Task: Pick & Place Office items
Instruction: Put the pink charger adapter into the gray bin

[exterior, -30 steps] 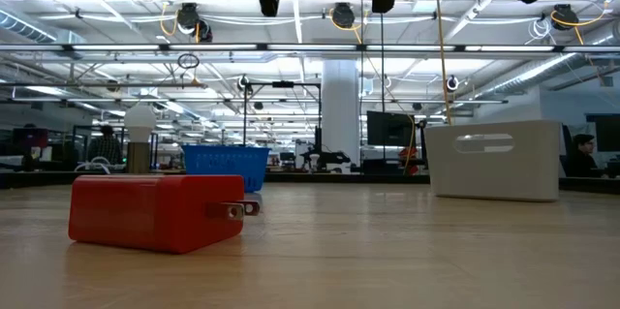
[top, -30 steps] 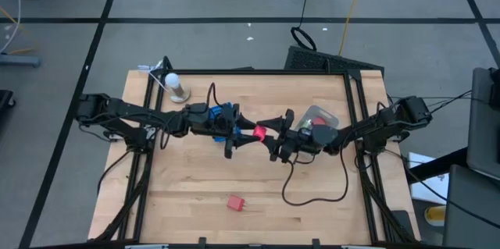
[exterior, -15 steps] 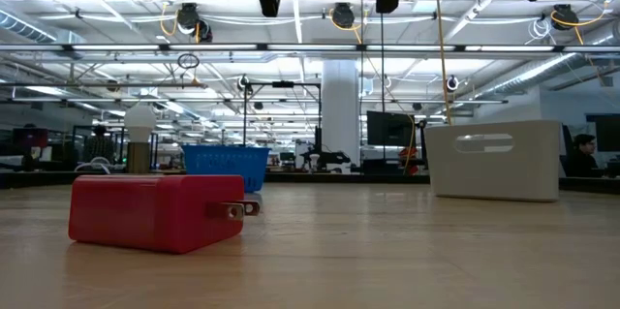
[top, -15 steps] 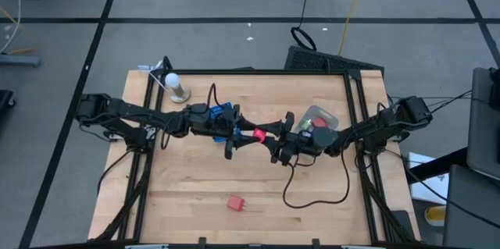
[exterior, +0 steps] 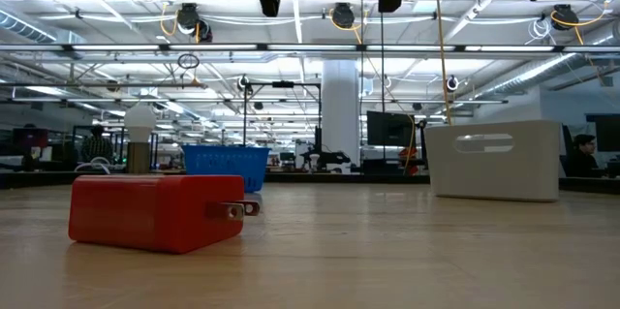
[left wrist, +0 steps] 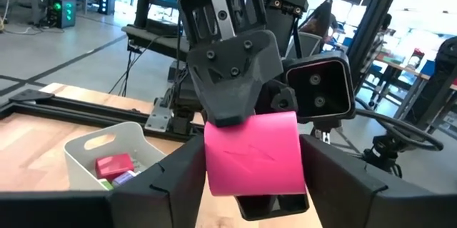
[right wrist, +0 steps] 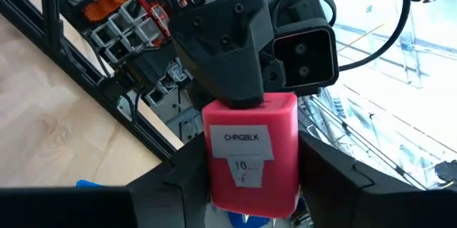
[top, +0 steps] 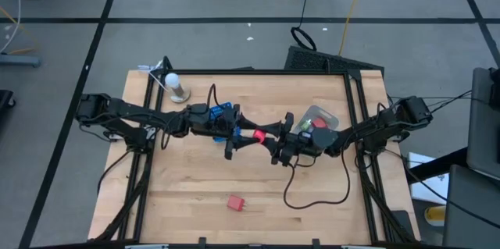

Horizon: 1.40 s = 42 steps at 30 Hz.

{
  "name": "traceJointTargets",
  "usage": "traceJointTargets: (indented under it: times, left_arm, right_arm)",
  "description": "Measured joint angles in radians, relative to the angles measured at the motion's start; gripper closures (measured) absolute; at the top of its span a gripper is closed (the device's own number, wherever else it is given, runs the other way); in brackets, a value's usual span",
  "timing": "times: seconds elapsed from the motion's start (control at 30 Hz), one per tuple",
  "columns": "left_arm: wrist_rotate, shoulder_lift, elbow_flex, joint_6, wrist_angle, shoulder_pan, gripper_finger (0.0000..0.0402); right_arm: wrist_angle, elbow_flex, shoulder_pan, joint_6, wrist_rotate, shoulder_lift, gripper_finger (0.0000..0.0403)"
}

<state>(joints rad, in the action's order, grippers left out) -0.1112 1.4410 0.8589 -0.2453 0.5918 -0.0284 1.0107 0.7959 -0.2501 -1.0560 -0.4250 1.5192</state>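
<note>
A pink-red charger block [top: 258,133] hangs in mid-air over the table's middle. My left gripper [top: 247,133] reaches it from the left and my right gripper [top: 270,133] from the right; the right is shut on it and the left is opening. In the left wrist view the block [left wrist: 251,153] sits between my own fingers, with the right gripper's finger [left wrist: 228,78] over its top. The right wrist view shows its labelled face [right wrist: 250,149]. A second red charger block [top: 235,202] lies on its side near the front edge, its prongs [exterior: 242,209] pointing right. My left gripper has the block's two opposite sides [left wrist: 211,164] between its fingers, coming level from the table's left. The block is clear of the table. My right gripper pinches the other pair of sides [right wrist: 291,174], coming from the table's right, turned crosswise to the left gripper's fingers [right wrist: 235,49].
A blue basket [top: 224,112] stands under the left arm's wrist. A grey translucent bin [top: 316,118] with a red item in it stands at the right. A white bulb on a stand [top: 175,87] is at the far left corner. A black cable [top: 312,194] loops over the table.
My right gripper's fingers have drawn in around the block, and my left gripper's have begun to open. Both arms have kept their places, and the block has stayed in mid-air.
</note>
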Motion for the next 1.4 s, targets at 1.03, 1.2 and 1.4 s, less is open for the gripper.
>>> traceJointTargets:
  times: [1.03,1.2,1.4]
  left_arm:
    - [0.083,-0.364,-0.001,0.192,-0.583,0.008,0.0043]
    - [0.227,-0.512,0.000,0.229,-0.805,-0.021,0.0099]
    - [0.269,-0.639,-0.072,0.346,-0.921,-0.077,0.0206]
  right_arm:
    - [-0.021,0.000,-0.034,-0.010,-0.027,0.000,0.0242]
    - [-0.073,0.000,-0.033,0.044,-0.076,0.000,0.0242]
    - [-0.084,0.000,-0.034,0.080,-0.076,-0.001,0.0242]
